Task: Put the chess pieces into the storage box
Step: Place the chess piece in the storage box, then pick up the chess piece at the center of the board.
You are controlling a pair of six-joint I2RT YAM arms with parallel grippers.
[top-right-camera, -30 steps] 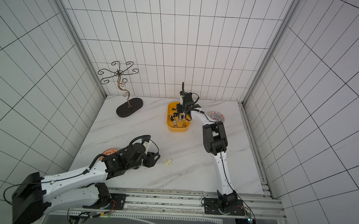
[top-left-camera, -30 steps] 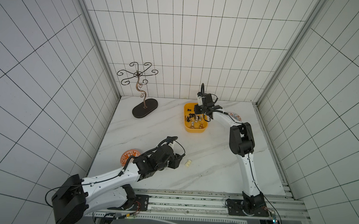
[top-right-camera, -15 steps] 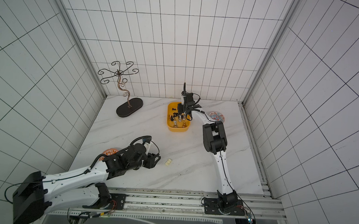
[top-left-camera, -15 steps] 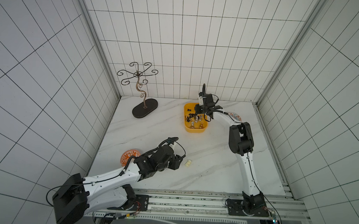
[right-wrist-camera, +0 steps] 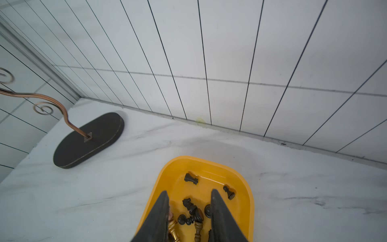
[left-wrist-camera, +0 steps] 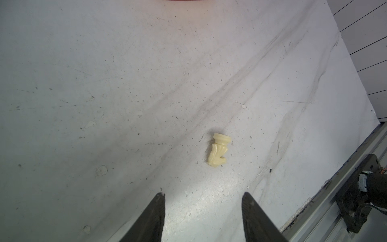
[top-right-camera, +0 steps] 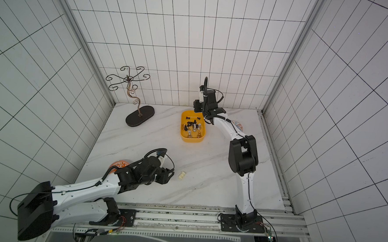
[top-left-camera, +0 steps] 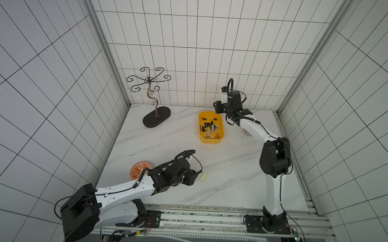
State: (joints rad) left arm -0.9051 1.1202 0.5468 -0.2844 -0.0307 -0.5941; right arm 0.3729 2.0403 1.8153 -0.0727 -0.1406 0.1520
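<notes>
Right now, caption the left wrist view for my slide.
Open left gripper poised before the cream chess piece lying on the table.

top views — high, whole table [top-left-camera: 231, 178] | wrists: close; right shares storage box [right-wrist-camera: 209, 167]

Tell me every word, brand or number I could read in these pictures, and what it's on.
None: no readable text anywhere.
The yellow storage box, the chess pieces in it and the cream piece on the table show no lettering.
The orange bowl bears only a pattern.
No legible label shows on the left arm or right arm.
</notes>
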